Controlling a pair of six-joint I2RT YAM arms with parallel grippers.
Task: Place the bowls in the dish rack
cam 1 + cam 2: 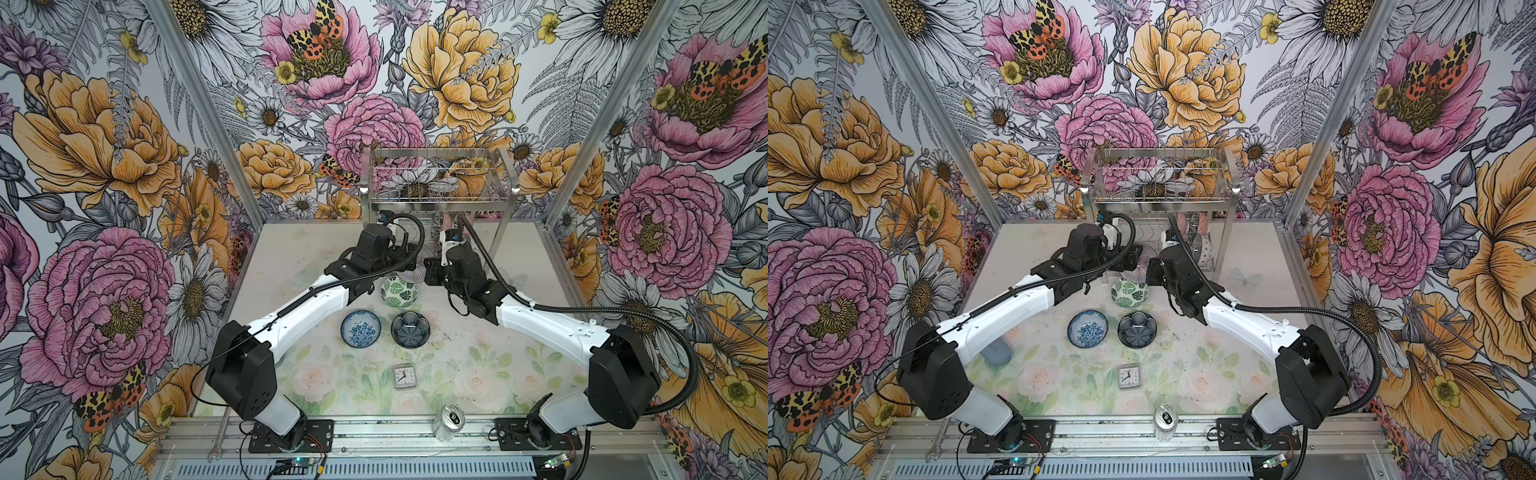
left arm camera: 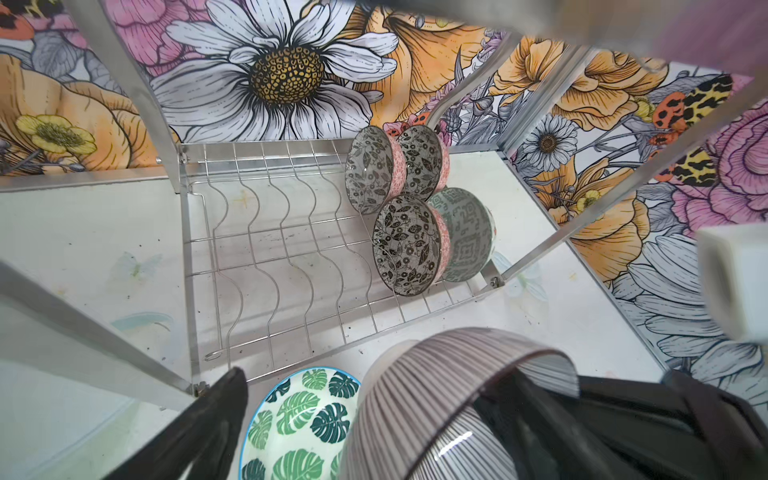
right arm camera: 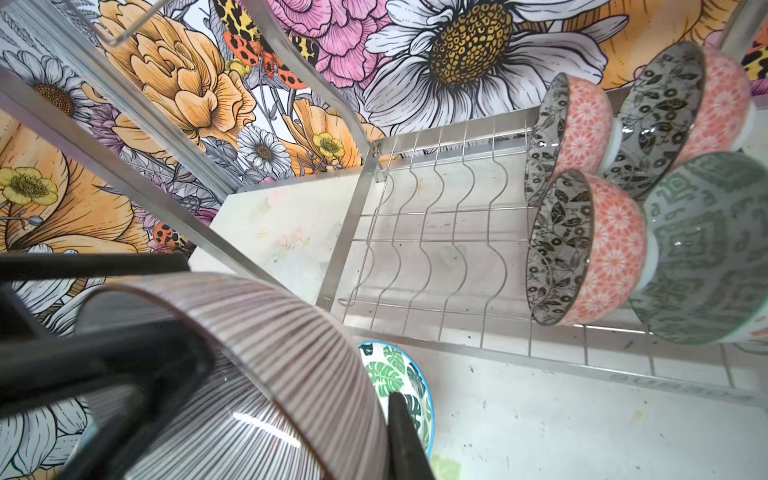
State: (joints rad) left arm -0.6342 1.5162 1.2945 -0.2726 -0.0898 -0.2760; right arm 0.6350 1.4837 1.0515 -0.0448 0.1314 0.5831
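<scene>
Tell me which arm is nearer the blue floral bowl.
Left. The left arm runs close by the blue floral bowl; the right arm lies beyond the dark blue bowl.

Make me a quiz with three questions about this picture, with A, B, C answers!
1. Where is the little clock?
A) inside a bowl
B) on the table, between the dark blue bowl and the can
C) up on the wall

2. How many bowls stand in the rack?
A) none
B) two
C) four

3. What is happening to the striped bowl?
A) it lies flat on the table
B) the right hand holds it
C) it stands in the rack

Answers:
1 B: the clock lies flat between those two.
2 C: three black-flowered bowls and one green patterned bowl lean in the wavy wires.
3 B: the hand's fingers pinch its wall.
</scene>
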